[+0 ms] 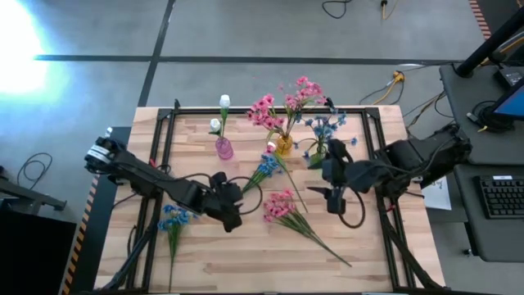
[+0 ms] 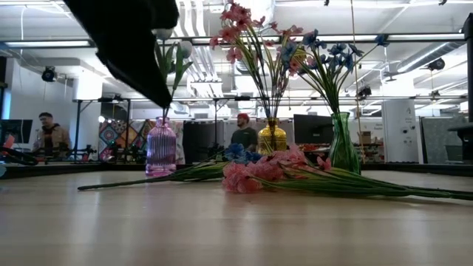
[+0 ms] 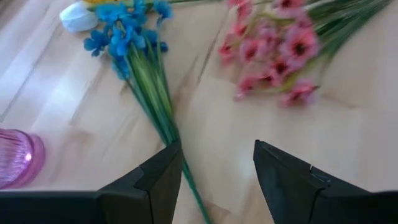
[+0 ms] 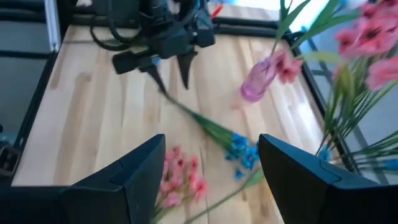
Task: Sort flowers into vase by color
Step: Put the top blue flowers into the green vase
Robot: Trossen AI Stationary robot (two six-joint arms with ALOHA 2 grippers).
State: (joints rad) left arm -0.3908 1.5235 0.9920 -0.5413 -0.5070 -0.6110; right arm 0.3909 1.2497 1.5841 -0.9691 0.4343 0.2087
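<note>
1. Vases: 3 at table's 12 o'clock – purple vase [image 1: 223, 148] w/ white buds [image 1: 224, 102], yellow vase [image 1: 284, 145] w/ pink, green vase [image 1: 318, 155] w/ blue.
2. Loose stems: 4 – blue bunch [image 1: 264, 167] centre, pink bunch [image 1: 280, 205] 6 o'clock of it, blue stem [image 1: 173, 218] at 8, white tulip beside the centre bunch.
3. Left gripper [image 1: 236, 205]: partly open, empty, over the centre blue bunch's stem.
4. Right gripper [image 1: 333, 199]: partly open, empty, 3 o'clock of pink bunch.

Beyond the table I see a grey floor [image 1: 246, 33] crossed by dark tape, a side desk with a keyboard [image 1: 501, 197], ceiling strip lights [image 2: 414, 37], and two people behind the bench [image 1: 246, 254].

left pincer [image 3: 214, 180] open, right pincer [image 4: 211, 171] open, both empty
</note>
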